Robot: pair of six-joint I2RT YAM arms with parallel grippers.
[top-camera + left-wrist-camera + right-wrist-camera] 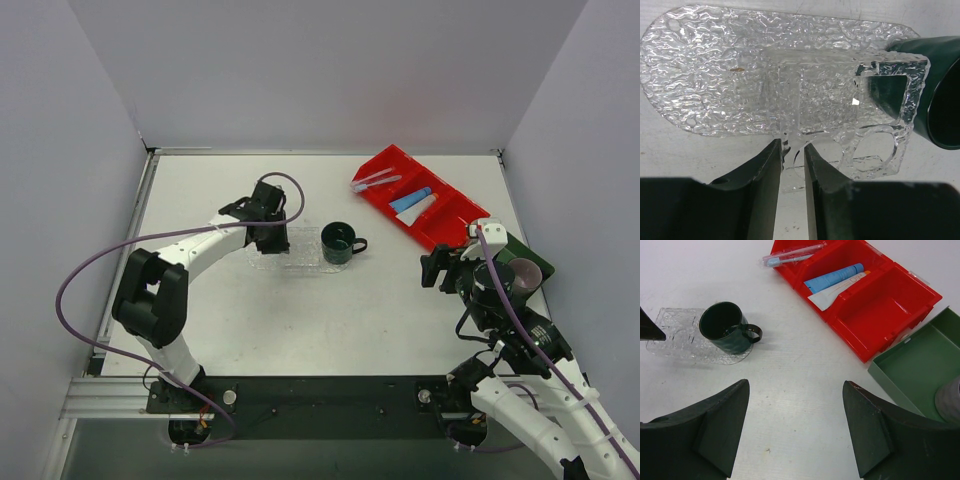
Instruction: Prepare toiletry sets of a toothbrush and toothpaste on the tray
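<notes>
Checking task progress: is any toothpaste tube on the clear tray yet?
No, the blue tube and the white tube both lie in the red bin, apart from the tray.

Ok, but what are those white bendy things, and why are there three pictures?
They are two robot arms that pinch things. One picture looks down from above; the other two come from cameras on each wrist. On the table lie a clear bumpy tray with a dark green mug on one end, and a red bin holding toothbrushes, a blue tube and a white tube. The left gripper is nearly closed around the tray's edge; I cannot tell if it pinches. The right gripper is wide open and holds nothing.
</notes>
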